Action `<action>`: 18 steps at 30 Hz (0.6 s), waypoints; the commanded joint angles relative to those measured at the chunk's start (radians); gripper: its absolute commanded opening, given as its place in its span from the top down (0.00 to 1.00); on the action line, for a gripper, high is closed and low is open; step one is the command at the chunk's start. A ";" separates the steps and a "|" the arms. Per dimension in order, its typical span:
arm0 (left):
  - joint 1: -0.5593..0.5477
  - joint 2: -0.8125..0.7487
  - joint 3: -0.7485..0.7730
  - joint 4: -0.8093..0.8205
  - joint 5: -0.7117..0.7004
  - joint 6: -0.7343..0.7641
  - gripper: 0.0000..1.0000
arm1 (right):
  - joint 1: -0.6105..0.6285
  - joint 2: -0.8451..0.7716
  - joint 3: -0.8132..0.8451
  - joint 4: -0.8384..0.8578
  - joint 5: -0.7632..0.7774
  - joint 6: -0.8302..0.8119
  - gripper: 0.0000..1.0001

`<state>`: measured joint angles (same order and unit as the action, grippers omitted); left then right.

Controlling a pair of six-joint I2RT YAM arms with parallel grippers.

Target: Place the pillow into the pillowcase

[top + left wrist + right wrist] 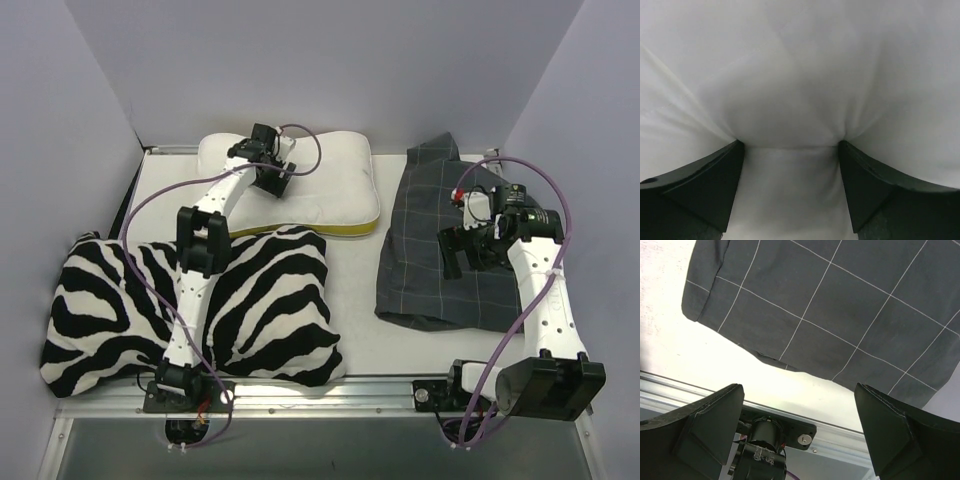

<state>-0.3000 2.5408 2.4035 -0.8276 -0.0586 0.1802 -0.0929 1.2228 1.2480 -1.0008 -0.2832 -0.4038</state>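
From above, the white quilted contoured pillow (335, 190) with its yellow side edge lies on the table (360, 345) just beyond the large black-and-white zebra-striped cushion (255, 300), that edge meeting the cushion's far side. The left gripper (268, 172) is down on the pillow's top. The dark grey, thinly checked fabric pillowcase (425, 270) lies rumpled and flat to the right of the cushion, bare table between them. The right gripper (465, 245) hangs over it. Nothing fills the case; the pillow is wholly outside it, and I cannot pick out its open end.

In the left wrist view, the left gripper (790, 167) has both dark fingers (705, 187) sunk into the pillow (800, 70). They stand fairly far apart with a hump of cover and stuffing clamped between them and creases running out from the tips. That hold looks shallow. A lift could drag only the cover, or the soft bulk could slide out, and a sweep toward the case could snag the cushion.

In the right wrist view, the right gripper (800, 415) is spread wide with nothing between its fingers (705, 425). It hangs above the pillowcase (840, 310) near its hem, with the table's metal rail (840, 440) below. A pinch there could catch both layers together and close the mouth, or just bunch the floppy cloth.
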 commanded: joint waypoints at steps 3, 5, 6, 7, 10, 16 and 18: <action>0.146 -0.023 -0.035 -0.208 0.184 0.028 0.28 | -0.013 0.029 0.001 -0.042 0.015 -0.023 0.00; 0.202 -0.045 -0.067 -0.247 0.223 0.059 0.38 | -0.013 0.043 -0.004 -0.045 0.010 -0.029 0.00; 0.253 -0.068 -0.099 -0.257 0.217 0.124 0.41 | -0.013 0.047 -0.007 -0.048 -0.002 -0.045 0.00; 0.275 -0.079 -0.113 -0.261 0.197 0.161 0.50 | -0.013 0.055 -0.010 -0.051 -0.007 -0.053 0.00; 0.375 -0.074 -0.086 -0.303 0.119 0.283 0.82 | -0.013 0.090 -0.019 -0.055 -0.014 -0.082 0.00; 0.479 -0.037 0.083 -0.334 0.043 0.393 0.92 | -0.011 0.176 -0.015 -0.055 -0.039 -0.115 0.01; 0.480 -0.056 0.120 -0.328 0.058 0.410 0.80 | -0.005 0.202 -0.012 -0.047 -0.033 -0.132 0.04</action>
<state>0.1913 2.4897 2.4500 -1.0863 0.0738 0.4820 -0.0994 1.3956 1.2350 -1.0080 -0.3038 -0.4908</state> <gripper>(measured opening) 0.162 0.974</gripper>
